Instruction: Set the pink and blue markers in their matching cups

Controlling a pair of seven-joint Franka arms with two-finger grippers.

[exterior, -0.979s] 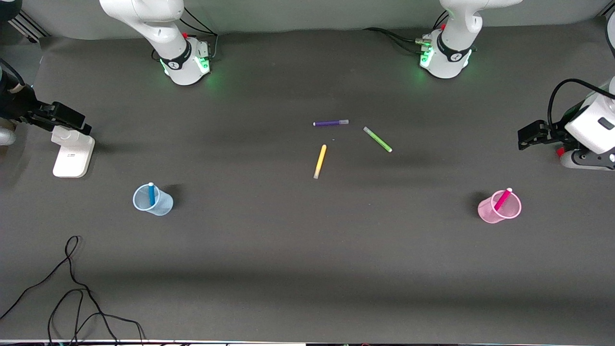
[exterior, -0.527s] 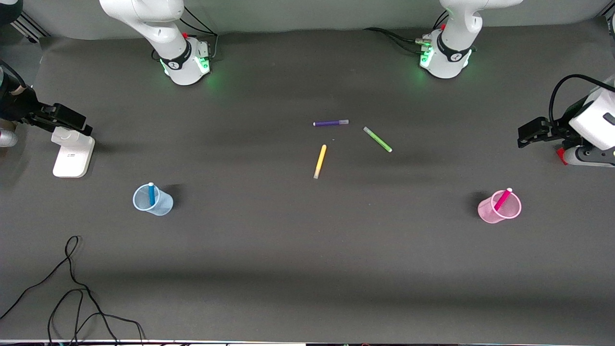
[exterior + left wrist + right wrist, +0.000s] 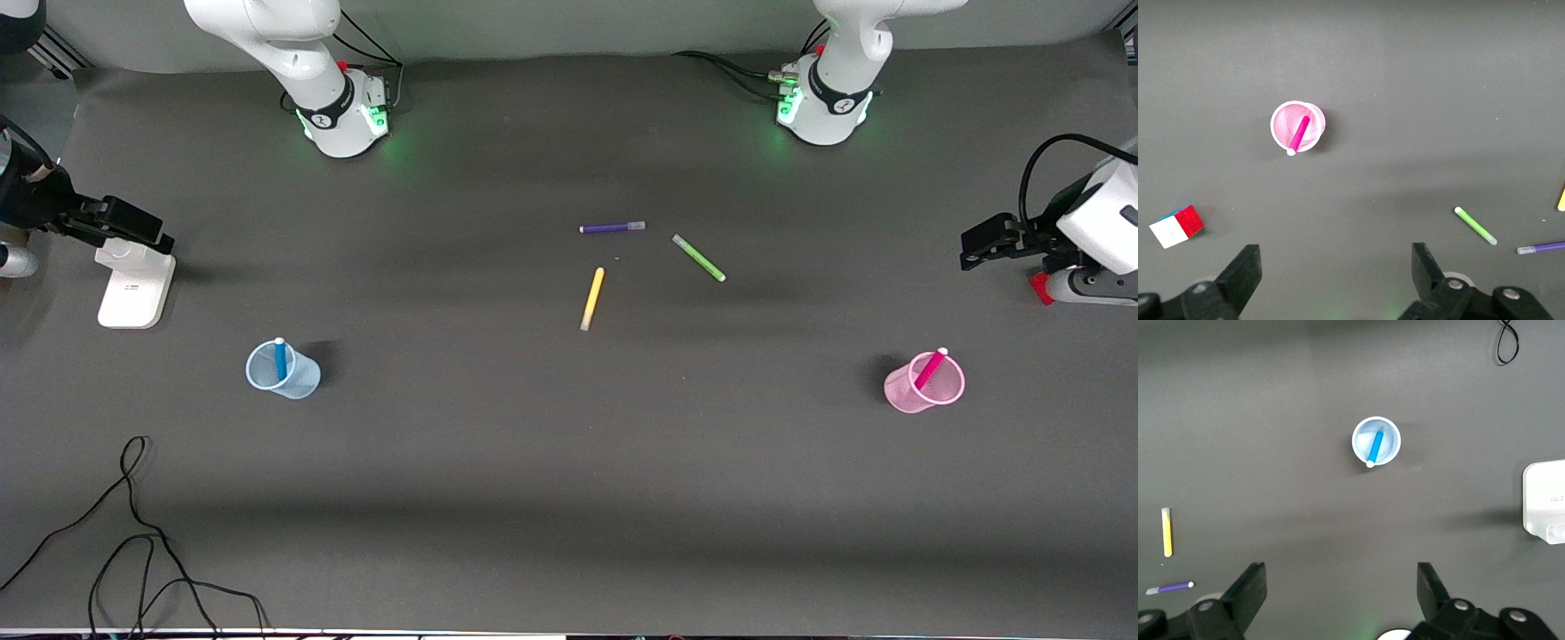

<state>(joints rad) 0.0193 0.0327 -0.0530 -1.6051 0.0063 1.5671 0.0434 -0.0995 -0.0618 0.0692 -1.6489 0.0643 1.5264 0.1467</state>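
The blue marker stands tilted in the pale blue cup toward the right arm's end of the table. The right wrist view shows the cup and the marker from above. The pink marker leans in the pale pink cup toward the left arm's end. The left wrist view shows this cup and marker too. My left gripper is open and empty, high over the table's end. My right gripper is open and empty, high over the table.
A purple marker, a green marker and a yellow marker lie at mid-table. A white block sits at the right arm's end. A red, white and blue block lies at the left arm's end. A black cable lies at the near corner.
Both grippers have stayed almost still over their ends of the table. The markers and cups have not moved.
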